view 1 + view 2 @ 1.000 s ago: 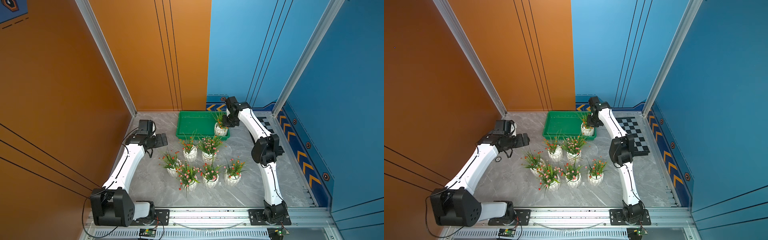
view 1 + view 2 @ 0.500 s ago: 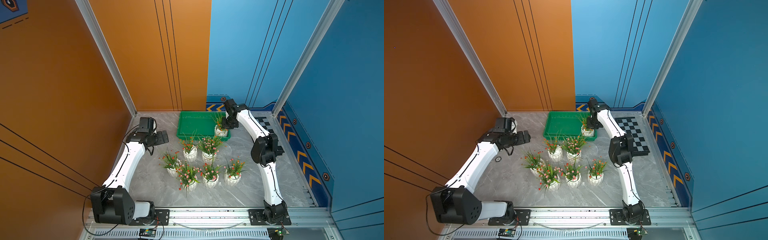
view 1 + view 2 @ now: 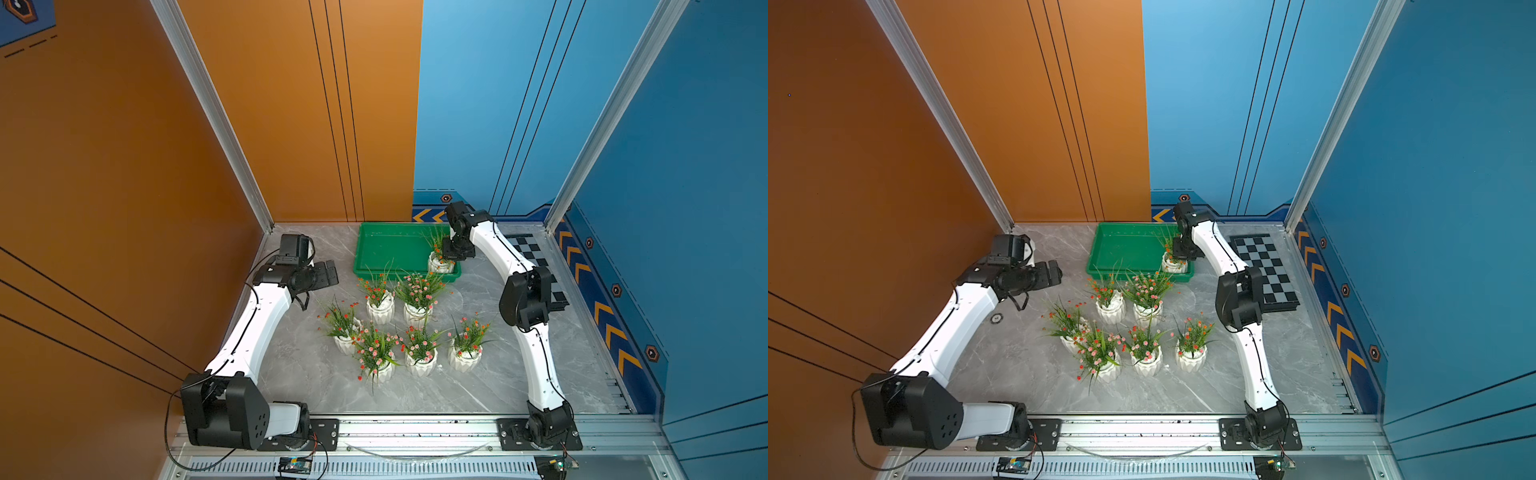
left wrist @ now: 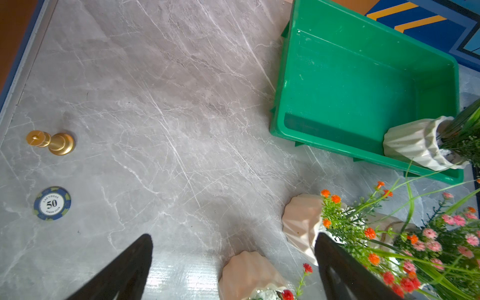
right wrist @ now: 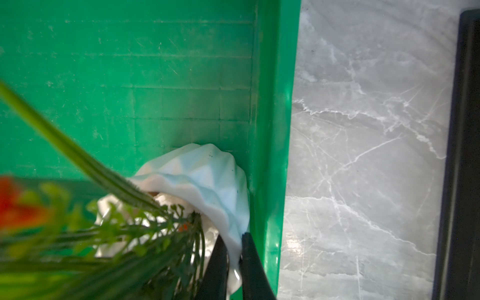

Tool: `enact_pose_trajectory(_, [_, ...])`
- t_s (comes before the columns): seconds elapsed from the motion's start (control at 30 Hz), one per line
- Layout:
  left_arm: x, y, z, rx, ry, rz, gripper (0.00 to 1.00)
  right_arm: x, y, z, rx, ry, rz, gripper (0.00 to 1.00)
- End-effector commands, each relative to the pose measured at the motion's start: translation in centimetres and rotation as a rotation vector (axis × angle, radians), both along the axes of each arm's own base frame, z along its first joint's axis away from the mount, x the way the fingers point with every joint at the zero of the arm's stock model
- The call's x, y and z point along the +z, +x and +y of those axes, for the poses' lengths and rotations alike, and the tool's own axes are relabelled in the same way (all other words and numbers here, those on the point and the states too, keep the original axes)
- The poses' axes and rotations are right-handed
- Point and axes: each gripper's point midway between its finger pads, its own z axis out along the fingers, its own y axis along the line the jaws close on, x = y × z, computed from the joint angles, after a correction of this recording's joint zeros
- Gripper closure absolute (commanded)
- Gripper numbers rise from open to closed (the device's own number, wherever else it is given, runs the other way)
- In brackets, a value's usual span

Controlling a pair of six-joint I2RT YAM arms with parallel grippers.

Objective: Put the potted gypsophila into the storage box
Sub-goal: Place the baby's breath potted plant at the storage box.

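One pot in the box, six on the table

Held potted gypsophila [image 3: 438, 265] is in the near right corner of the storage box [image 3: 388, 249], against its side wall. Can't tell if the base is down. Clamped on its rim: right gripper [image 5: 235, 246]. The six other pots [image 3: 415, 318] are clustered on the marble table [image 3: 478, 386] just in front of the box. Over bare table left of the box, left gripper [image 4: 233, 236] has its fingers wide apart and holds nothing.

Shallow bright green storage box [image 3: 390, 249] sits at the far edge of the table [image 3: 299, 361]. One white ribbed pot [image 3: 439, 264] with green sprigs and orange blossoms is in the box's near right corner by the wall, its rim pinched in the right gripper [image 5: 235, 241] jaws. Six other pots [image 3: 380, 309] with red, orange or pink blossoms stand upright, clustered just in front of the box.
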Motion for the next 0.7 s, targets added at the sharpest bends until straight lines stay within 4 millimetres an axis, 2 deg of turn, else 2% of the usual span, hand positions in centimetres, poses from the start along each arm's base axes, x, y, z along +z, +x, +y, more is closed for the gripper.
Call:
enact_pose_trajectory(0.0, [0.6,0.3,-0.5,-0.005,-0.014,-0.004,0.02,-1.1,0.5,0.1,0.009,-0.023,-0.009,0.98])
enact_pose_trajectory(0.2, [0.5,0.3,-0.5,-0.005,-0.011,-0.003,0.02,-0.8,0.5,0.1,0.008,-0.025,-0.015,0.84])
enact_pose_trajectory(0.33, [0.4,0.2,-0.5,-0.006,-0.011,0.001,0.02,0.4,0.6,0.3,0.01,-0.011,-0.035,0.77])
enact_pose_trajectory(0.67, [0.5,-0.3,-0.5,-0.004,-0.007,-0.007,0.02,3.7,0.4,0.3,0.011,0.019,-0.089,0.66])
